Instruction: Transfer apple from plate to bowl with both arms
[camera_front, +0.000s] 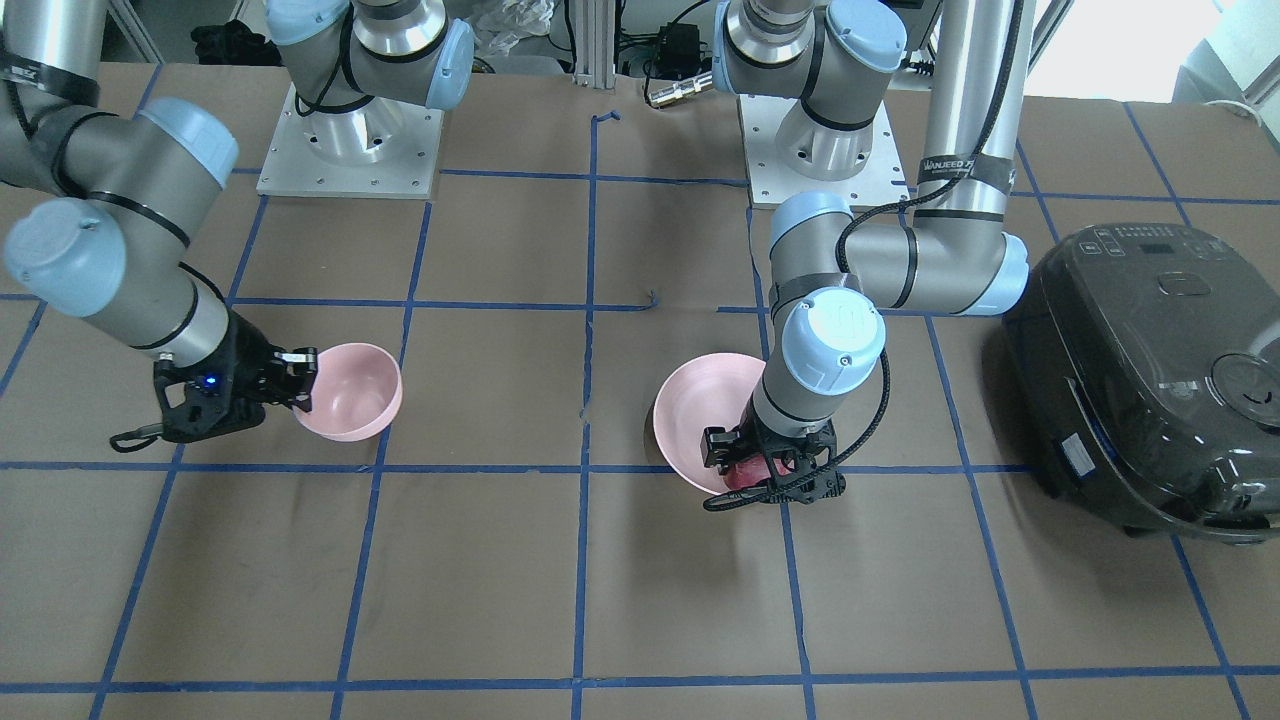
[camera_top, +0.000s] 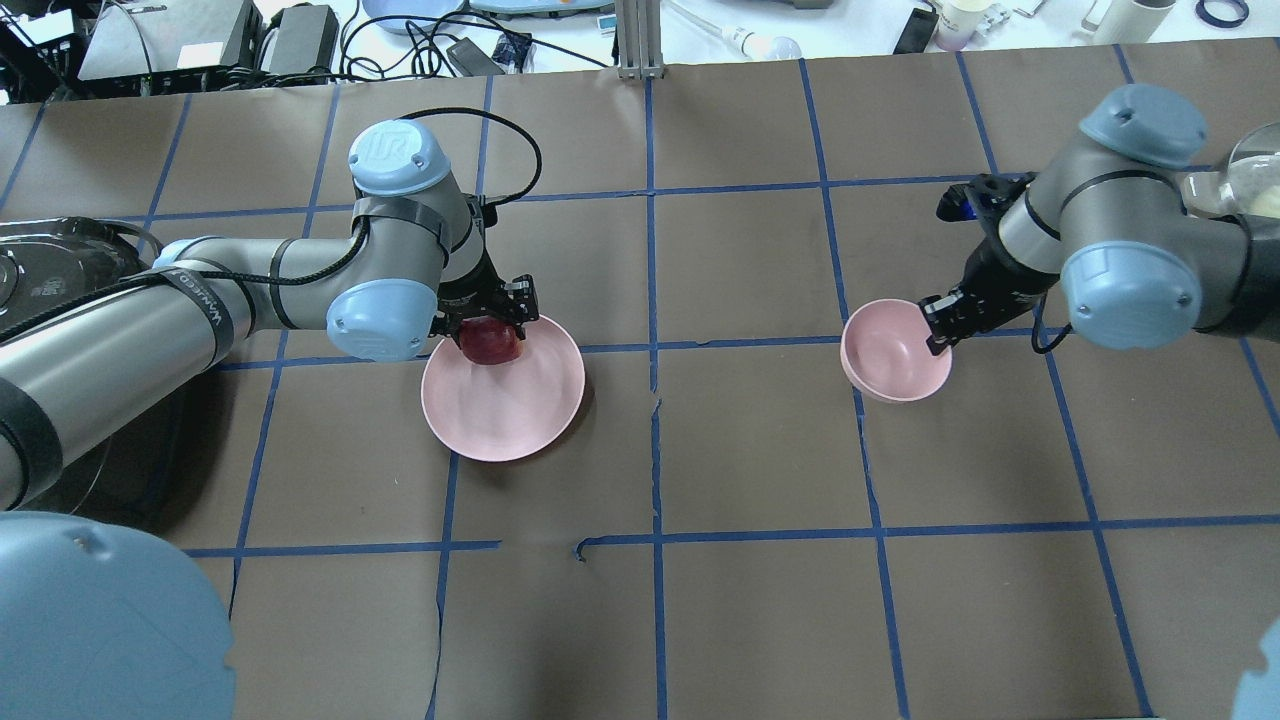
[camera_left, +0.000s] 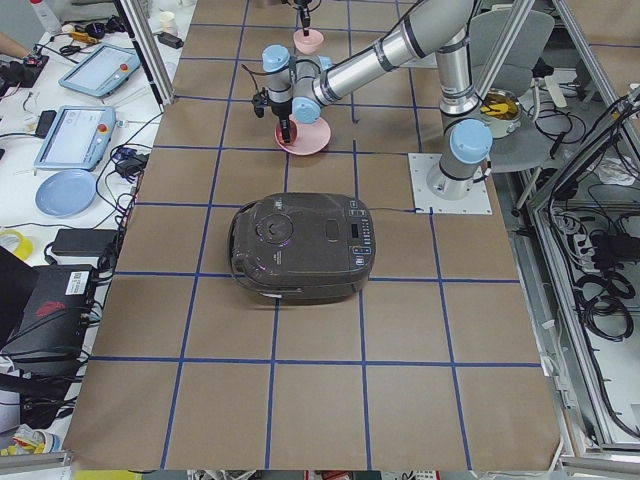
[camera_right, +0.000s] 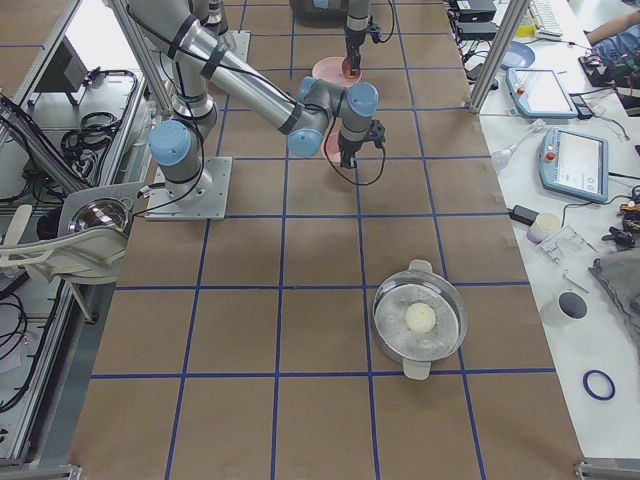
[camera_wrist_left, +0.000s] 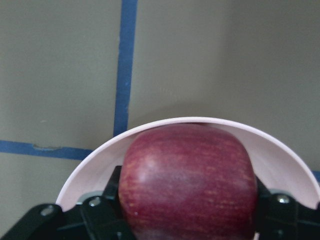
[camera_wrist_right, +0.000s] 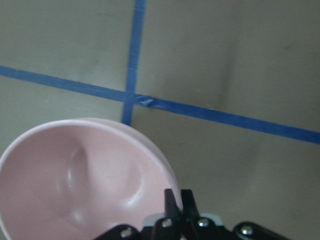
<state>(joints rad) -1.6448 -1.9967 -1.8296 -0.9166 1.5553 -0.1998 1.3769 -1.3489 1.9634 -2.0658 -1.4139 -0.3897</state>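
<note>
Apple (camera_wrist_left: 187, 182): you have it clamped in the left gripper (camera_top: 487, 325). One black finger (camera_wrist_left: 107, 202) presses on each side, the jaws spread only as wide as the fruit. In the overhead view the apple sits over the plate (camera_top: 520, 410) at the rim farthest from the robot, toward its left side. You cannot tell from these views whether it rests on the dish or hangs just clear of it. The left wrist view shows the pale pink rim curving right behind the apple.

Plate: flat on the table (camera_top: 700, 450), straddling a blue tape line (camera_top: 650, 300).

Bowl (camera_top: 890, 355): well apart from the plate, on the robot's right side. The right gripper (camera_top: 942, 322) has it by the rim on the arm's side, jaws narrow, one finger inside the wall and one outside. The bowl is tilted, its opening turned partly toward the middle of the table.

Dark rice cooker (camera_front: 1150, 370): lid closed, beyond the plate at the left end of the table.
</note>
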